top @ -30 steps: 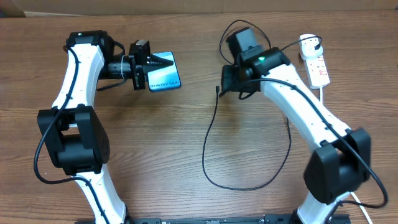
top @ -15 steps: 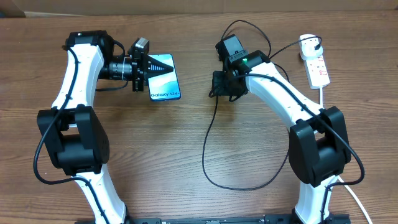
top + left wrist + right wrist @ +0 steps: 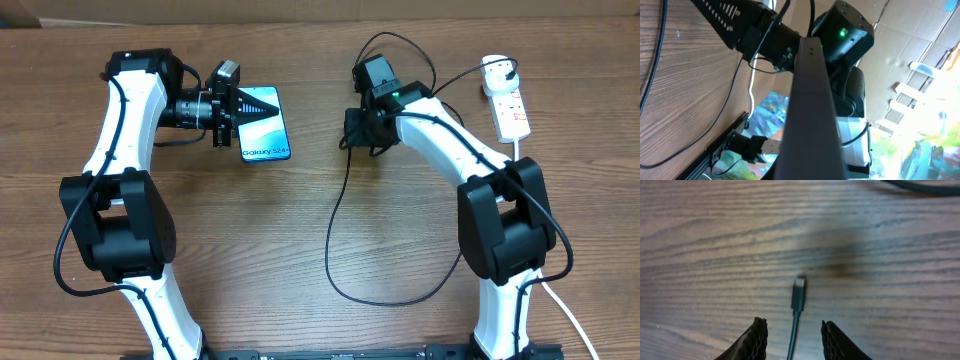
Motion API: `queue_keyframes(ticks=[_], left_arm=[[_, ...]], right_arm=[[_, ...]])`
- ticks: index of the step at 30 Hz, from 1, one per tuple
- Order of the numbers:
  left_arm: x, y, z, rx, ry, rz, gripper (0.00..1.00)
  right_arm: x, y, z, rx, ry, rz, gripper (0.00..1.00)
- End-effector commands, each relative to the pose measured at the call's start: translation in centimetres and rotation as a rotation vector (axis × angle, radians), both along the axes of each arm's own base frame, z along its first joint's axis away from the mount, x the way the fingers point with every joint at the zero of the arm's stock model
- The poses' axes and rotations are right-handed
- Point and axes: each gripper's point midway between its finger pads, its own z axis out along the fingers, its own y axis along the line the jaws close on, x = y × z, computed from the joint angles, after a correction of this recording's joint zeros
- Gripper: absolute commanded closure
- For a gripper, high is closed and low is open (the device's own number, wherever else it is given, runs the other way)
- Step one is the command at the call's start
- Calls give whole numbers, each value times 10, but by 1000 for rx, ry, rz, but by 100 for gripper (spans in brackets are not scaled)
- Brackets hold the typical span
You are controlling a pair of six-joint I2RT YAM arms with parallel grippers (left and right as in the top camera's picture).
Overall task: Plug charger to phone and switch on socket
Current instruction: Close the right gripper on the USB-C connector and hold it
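The left gripper (image 3: 262, 104) is clamped on the phone (image 3: 266, 136), pinching it from its long left side. The blue screen faces up, and the phone sits over the far left part of the table (image 3: 250, 250), just beside that arm's wrist. From the left wrist camera I see the phone only edge-on, a dark bar running down the middle of the view. Whether it rests on the wood or is held just off it, I can't tell.

The right gripper (image 3: 792, 327) hangs low over the table, well apart from the phone, with its jaws parted. The charger's tip (image 3: 798, 291) lies flat on the wood just ahead of them. Its thin lead runs back between the two fingers (image 3: 756, 337), with a gap on either side, so nothing is held.

The rest of the charger (image 3: 330, 235) trails towards the near edge in a wide loop, then curves back up behind the right arm. The socket (image 3: 511, 108) lies at the far right, away from both grippers, with a white plug in its far end.
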Motion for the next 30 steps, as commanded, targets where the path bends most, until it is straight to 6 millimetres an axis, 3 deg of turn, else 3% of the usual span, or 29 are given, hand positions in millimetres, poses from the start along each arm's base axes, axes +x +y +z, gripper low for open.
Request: queue_keyframes(ticks=[1,15,30], left_arm=[[-3,-4,22,-23,-79,-5,96],[-3,-4,22,-23,-78,-6,96],[-3,-4,22,-23,-78,-6,96]], right_arm=[[7,7,-7,42,4,32,67],[6,7,-35,28,45,31,69],[4,7,-38,15,51,32,69]])
